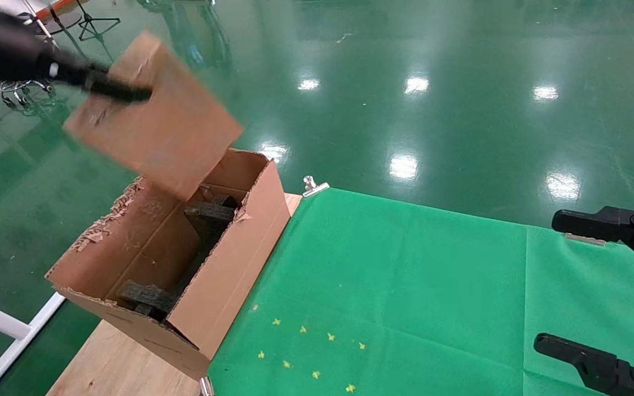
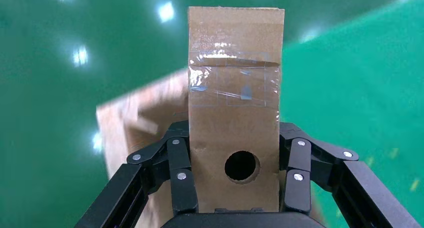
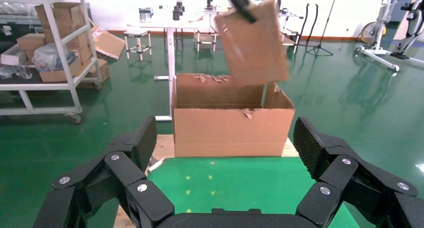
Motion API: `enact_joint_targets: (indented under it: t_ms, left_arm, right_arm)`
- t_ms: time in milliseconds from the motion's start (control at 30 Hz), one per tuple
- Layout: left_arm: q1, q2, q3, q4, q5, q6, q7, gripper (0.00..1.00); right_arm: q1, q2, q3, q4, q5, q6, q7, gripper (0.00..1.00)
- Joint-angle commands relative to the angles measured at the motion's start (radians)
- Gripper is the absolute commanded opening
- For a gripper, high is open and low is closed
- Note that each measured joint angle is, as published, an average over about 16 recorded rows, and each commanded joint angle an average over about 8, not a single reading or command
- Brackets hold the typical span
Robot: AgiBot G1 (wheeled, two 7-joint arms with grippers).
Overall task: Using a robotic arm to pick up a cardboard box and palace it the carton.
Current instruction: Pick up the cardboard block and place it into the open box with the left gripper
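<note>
My left gripper [image 1: 116, 89] is shut on the small brown cardboard box [image 1: 154, 115] and holds it tilted in the air above the far end of the carton [image 1: 229, 258]. In the left wrist view the box [image 2: 233, 88] stands between the fingers [image 2: 180, 173], with clear tape and a round black hole on its face. The carton is large, open-topped, with torn flaps and dark foam pieces [image 1: 207, 217] inside. It stands at the table's left end. My right gripper [image 1: 548, 280] is open and empty at the right side. In its own view [image 3: 227, 143] it faces the carton [image 3: 230, 128] and the held box [image 3: 252, 43].
A green cloth [image 1: 405, 286] covers the table, with small yellow marks [image 1: 306, 352] near the front and a metal clip [image 1: 312, 186] at its far corner. Bare wood [image 1: 108, 363] shows under the carton. A white frame rail [image 1: 3, 324] lies left. Shelves [image 3: 50, 48] stand far behind.
</note>
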Motion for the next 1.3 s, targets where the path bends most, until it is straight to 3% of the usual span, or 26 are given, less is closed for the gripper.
enact_joint_targets:
  t_ms: [33,233,600,1300]
  left_arm:
    - [-0.009,-0.005,0.029,0.058,0.025,0.004,0.066,0.0]
    - [0.037,0.02,0.067,0.226,0.063,-0.079,0.165,0.0]
    - [0.126,0.094,0.093,0.418,0.111,-0.296,0.206,0.0]
    - [0.296,0.211,0.087,0.541,0.104,-0.61,0.05,0.0]
  right_arm:
    - [0.0,0.0,0.0,0.0,0.0,0.0,0.0,1.0]
    - [0.0,0.0,0.0,0.0,0.0,0.0,0.0,1.0]
    - [0.0,0.0,0.0,0.0,0.0,0.0,0.0,1.0]
    - [0.0,0.0,0.0,0.0,0.0,0.0,0.0,1.0]
